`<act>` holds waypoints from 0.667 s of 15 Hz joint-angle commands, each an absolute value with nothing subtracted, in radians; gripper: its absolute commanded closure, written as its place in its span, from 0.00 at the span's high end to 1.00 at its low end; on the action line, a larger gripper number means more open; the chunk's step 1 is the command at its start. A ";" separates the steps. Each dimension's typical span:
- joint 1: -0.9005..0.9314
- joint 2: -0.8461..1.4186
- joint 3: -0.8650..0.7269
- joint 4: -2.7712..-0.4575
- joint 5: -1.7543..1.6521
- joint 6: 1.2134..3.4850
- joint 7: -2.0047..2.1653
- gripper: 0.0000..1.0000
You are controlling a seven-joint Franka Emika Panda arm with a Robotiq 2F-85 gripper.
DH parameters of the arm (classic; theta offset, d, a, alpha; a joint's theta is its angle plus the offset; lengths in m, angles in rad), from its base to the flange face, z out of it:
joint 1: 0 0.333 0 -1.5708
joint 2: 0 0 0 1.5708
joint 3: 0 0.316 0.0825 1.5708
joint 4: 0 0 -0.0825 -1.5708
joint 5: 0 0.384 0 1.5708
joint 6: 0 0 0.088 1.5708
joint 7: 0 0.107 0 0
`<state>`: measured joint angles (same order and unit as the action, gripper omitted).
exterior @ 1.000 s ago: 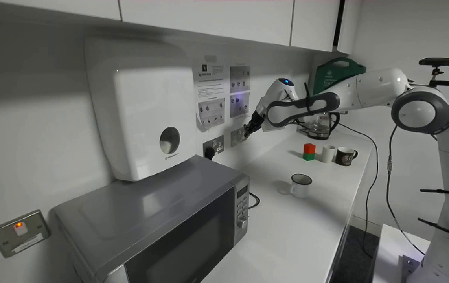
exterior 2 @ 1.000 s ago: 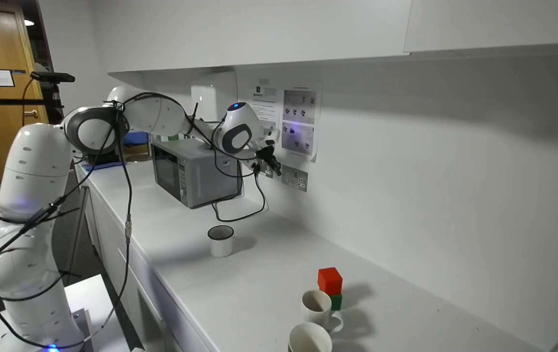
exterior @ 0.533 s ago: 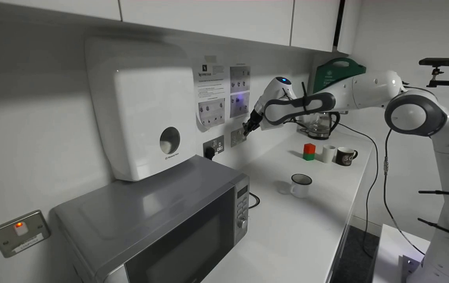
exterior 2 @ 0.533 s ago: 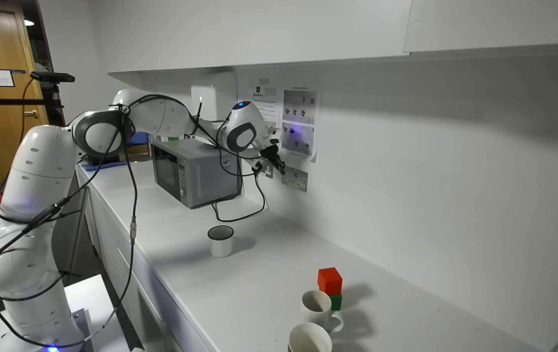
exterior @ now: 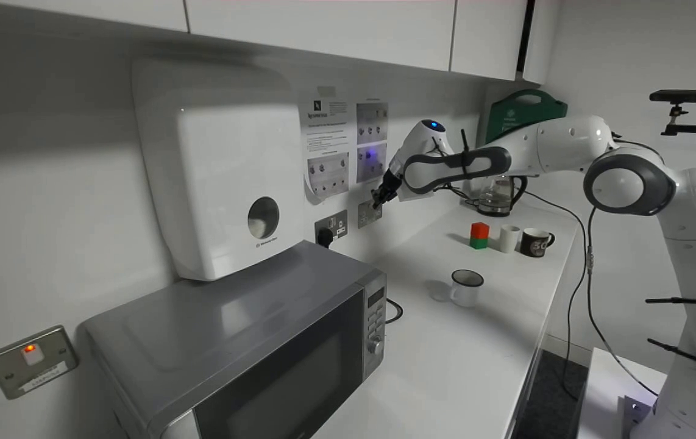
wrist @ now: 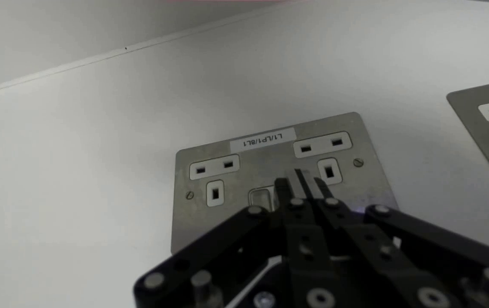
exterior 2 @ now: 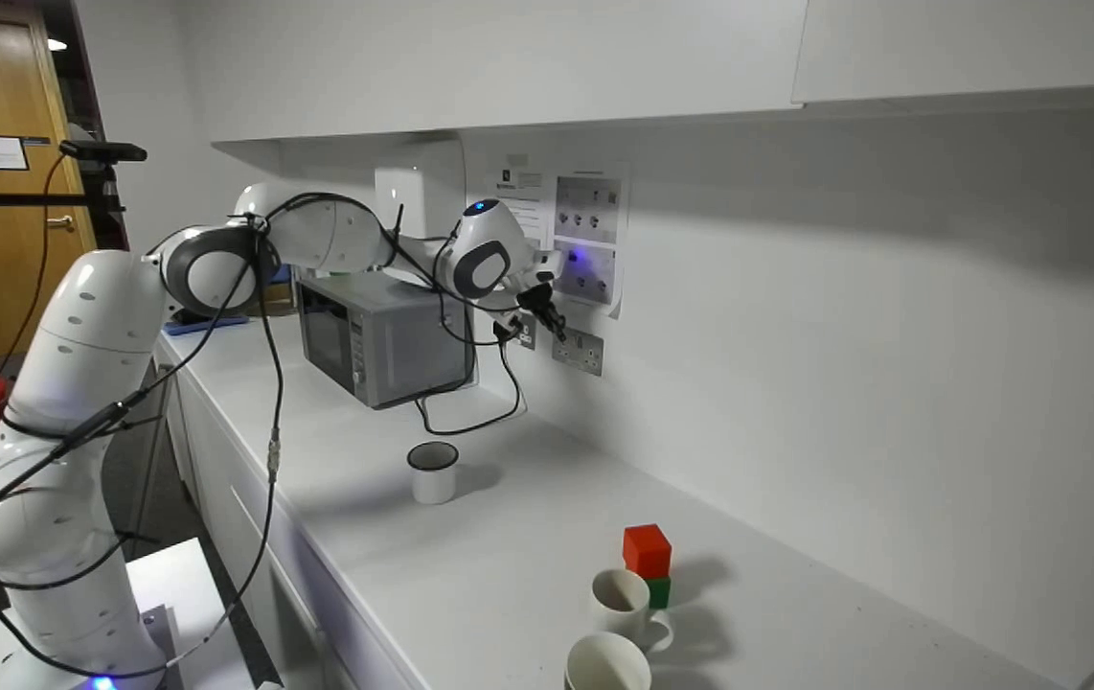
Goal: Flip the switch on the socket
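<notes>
The double socket plate (wrist: 244, 171) is brushed metal with white outlet holes, set on the wall; it also shows in both exterior views (exterior: 369, 214) (exterior 2: 578, 352). A rocker switch (wrist: 260, 199) shows left of my fingers in the wrist view. The area right of that switch is hidden by the fingers. My gripper (wrist: 303, 182) is shut and empty, its two tips together in front of the plate, between the visible switch and the right outlet. In the exterior views the gripper (exterior: 376, 201) (exterior 2: 561, 334) is close to the plate. I cannot tell whether it touches.
A second socket plate (wrist: 480, 124) is beside this one, with a black plug (exterior: 324, 236) in it. Papers (exterior: 326, 134) hang above. A microwave (exterior: 244, 292), enamel mug (exterior: 466, 289), stacked red and green blocks (exterior: 479, 235) and more cups (exterior: 509, 238) stand on the counter.
The arm has leaned forward, and my gripper has moved slightly closer to the wall and the socket plate. The mugs, blocks and microwave have not moved.
</notes>
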<state>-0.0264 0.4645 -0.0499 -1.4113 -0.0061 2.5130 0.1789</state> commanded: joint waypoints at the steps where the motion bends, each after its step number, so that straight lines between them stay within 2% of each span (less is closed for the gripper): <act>1: -0.032 0.507 -0.050 -1.342 0.000 2.487 0.145 0.00; 10: -0.041 0.537 -0.048 -1.315 0.004 2.493 0.126 0.00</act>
<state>-0.0294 0.5189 -0.0506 -1.3656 -0.0056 2.5130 0.1629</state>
